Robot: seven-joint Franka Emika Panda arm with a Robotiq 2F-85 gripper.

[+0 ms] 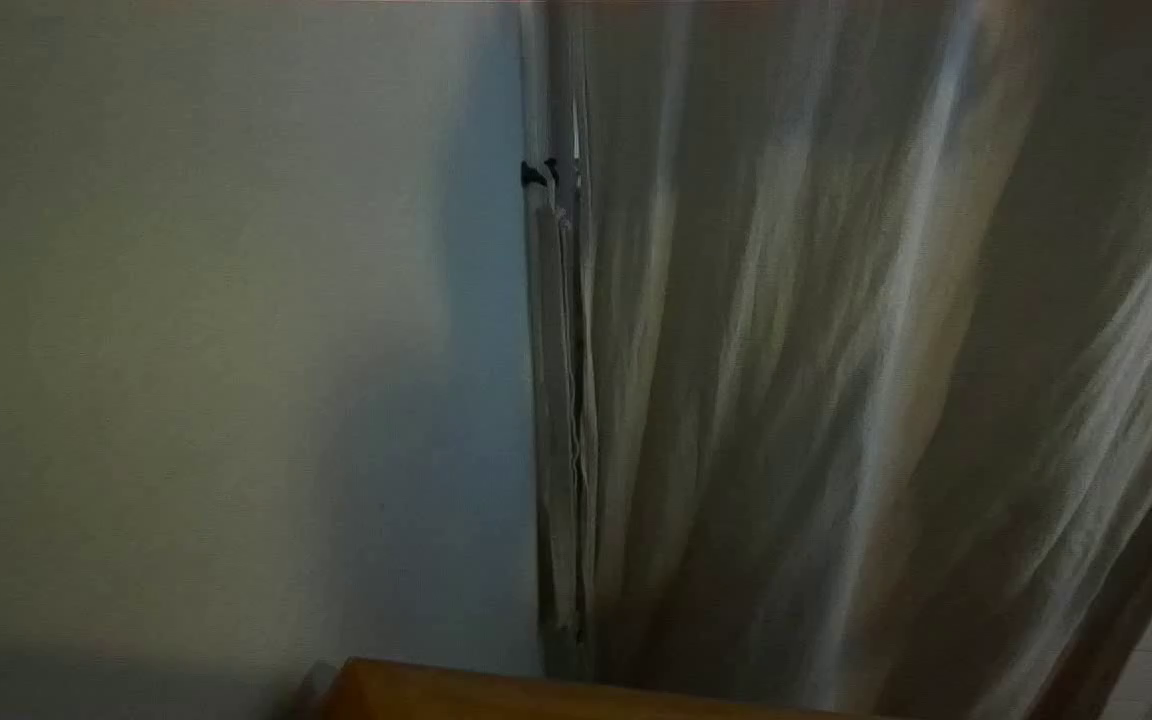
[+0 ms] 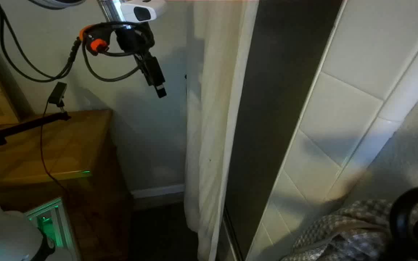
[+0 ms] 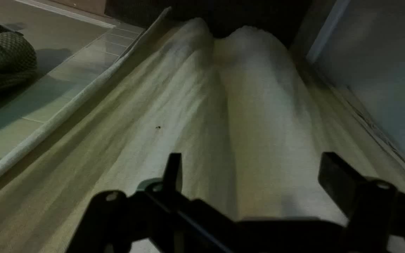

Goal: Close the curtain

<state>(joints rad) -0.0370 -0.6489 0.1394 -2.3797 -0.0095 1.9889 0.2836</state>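
Note:
The curtain is a tall pale beige sheet with soft vertical folds. It fills the right half of an exterior view and hangs gathered in a narrow strip in an exterior view. In the wrist view the curtain spreads across the middle, with its free edge running down the left side. My gripper is open, its two dark fingers wide apart in front of the folds, with no fabric pinched between them. In an exterior view the gripper points down to the left of the curtain, apart from it in the picture.
A wooden cabinet stands beside the arm, with a small camera on a black bracket over it. A dark panel and white tiles lie beyond the curtain. A patterned cloth and black metal scroll are at lower right.

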